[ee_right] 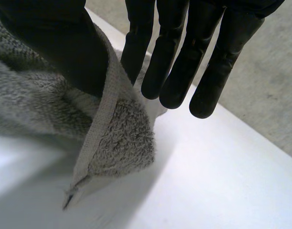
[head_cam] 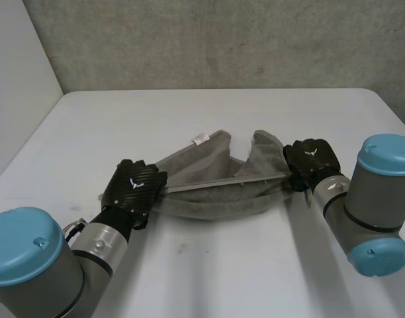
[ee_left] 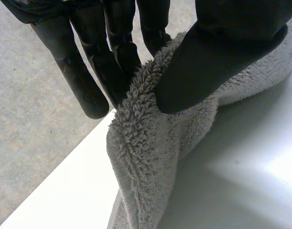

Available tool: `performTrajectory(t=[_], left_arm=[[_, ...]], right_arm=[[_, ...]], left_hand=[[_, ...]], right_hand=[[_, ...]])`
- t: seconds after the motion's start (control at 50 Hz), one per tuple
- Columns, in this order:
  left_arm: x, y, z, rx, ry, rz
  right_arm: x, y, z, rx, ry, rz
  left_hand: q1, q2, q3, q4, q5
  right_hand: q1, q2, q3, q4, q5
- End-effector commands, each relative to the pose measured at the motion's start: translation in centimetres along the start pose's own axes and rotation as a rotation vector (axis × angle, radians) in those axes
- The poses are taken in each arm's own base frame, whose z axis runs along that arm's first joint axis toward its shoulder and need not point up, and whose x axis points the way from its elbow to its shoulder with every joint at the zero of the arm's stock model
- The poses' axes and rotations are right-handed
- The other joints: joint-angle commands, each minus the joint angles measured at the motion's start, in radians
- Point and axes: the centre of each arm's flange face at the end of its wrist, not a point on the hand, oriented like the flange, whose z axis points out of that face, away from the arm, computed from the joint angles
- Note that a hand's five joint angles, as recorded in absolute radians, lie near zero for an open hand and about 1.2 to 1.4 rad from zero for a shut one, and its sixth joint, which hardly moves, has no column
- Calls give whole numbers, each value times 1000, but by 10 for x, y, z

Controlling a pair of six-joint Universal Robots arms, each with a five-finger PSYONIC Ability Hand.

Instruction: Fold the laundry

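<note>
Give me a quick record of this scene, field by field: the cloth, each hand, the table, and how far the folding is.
cloth: grey terry towel, one hemmed edge taut between the hands, the rest sagging below it
tag: small, white, on the towel's far side
left hand: pinching one end between thumb and fingers
right hand: pinching the opposite end at the hem, thumb against fingers
table: white, towel near its middle
fold: not yet laid flat

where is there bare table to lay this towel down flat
Bare table lies beyond the towel toward the wall, and between the arms in front. The middle is crowded: the towel stretches between left hand and right hand, each pinching an end.
</note>
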Motion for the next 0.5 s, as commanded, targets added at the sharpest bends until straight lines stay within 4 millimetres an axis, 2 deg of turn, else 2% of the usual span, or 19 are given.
performTrajectory(t=[0.02, 0.04, 0.06, 0.08, 0.1, 0.12, 0.14, 0.16, 0.2, 0.22, 0.24, 0.26, 0.28, 0.32, 0.38, 0.44, 0.5], left_arm=[[-9, -15, 7, 51, -30, 14], [-17, -30, 7, 98, -59, 18], [-18, -30, 7, 98, -60, 18], [-27, -50, 4, 156, -89, 21], [-28, -50, 4, 157, -89, 22], [-39, -70, 0, 209, -121, 30], [-49, -88, -5, 248, -149, 47], [-49, -88, -5, 249, -149, 47], [-69, -119, -20, 279, -191, 108], [-69, -119, -20, 279, -191, 108], [-78, -130, -28, 272, -203, 145], [-78, -131, -28, 272, -203, 145], [-84, -136, -34, 244, -201, 181], [-88, -136, -38, 177, -170, 235], [-83, -127, -46, 74, -85, 295], [-77, -119, -50, 19, -23, 310], [-53, -73, -37, -165, 139, 294]], right_arm=[[3, -20, -20, -10, -56, 7], [9, -34, -26, 21, -49, 0], [9, -34, -26, 22, -49, 0], [15, -51, -35, 56, -41, -12], [20, -66, -46, 69, -36, -42], [21, -66, -46, 69, -36, -43], [25, -79, -60, 68, -37, -95], [25, -79, -60, 68, -37, -95], [34, -104, -86, 59, -37, -222], [34, -105, -86, 58, -37, -222], [38, -113, -100, 45, -32, -288], [40, -120, -114, 25, -37, -357], [40, -120, -114, 25, -37, -358], [42, -121, -135, -36, -64, -504], [41, -117, -142, -81, -94, -594], [38, -114, -144, -91, -111, -605], [31, -95, -135, -157, -170, -598]], left_hand=[[224, 182, 179, 178, 199], [224, 182, 179, 178, 199], [224, 182, 179, 178, 199], [224, 182, 179, 178, 199], [224, 182, 179, 178, 199], [224, 182, 179, 178, 199], [224, 182, 179, 178, 199], [224, 182, 179, 178, 199], [224, 182, 179, 178, 199], [224, 182, 179, 178, 199], [224, 182, 179, 178, 199], [224, 182, 179, 178, 199], [224, 182, 179, 178, 199], [224, 182, 179, 178, 199], [224, 182, 179, 178, 199], [224, 182, 179, 178, 199], [224, 182, 179, 178, 199]], right_hand=[[419, 217, 215, 206, 275], [419, 217, 215, 206, 275], [419, 217, 215, 206, 275], [419, 217, 215, 206, 275], [419, 217, 215, 206, 275], [419, 217, 215, 206, 275], [419, 217, 215, 206, 275], [419, 217, 215, 206, 275], [419, 217, 215, 206, 275], [419, 217, 215, 206, 275], [419, 217, 215, 206, 275], [419, 217, 215, 206, 275], [419, 217, 215, 206, 275], [419, 217, 215, 206, 275], [419, 217, 215, 206, 275], [419, 217, 215, 206, 275], [419, 217, 215, 206, 275]])
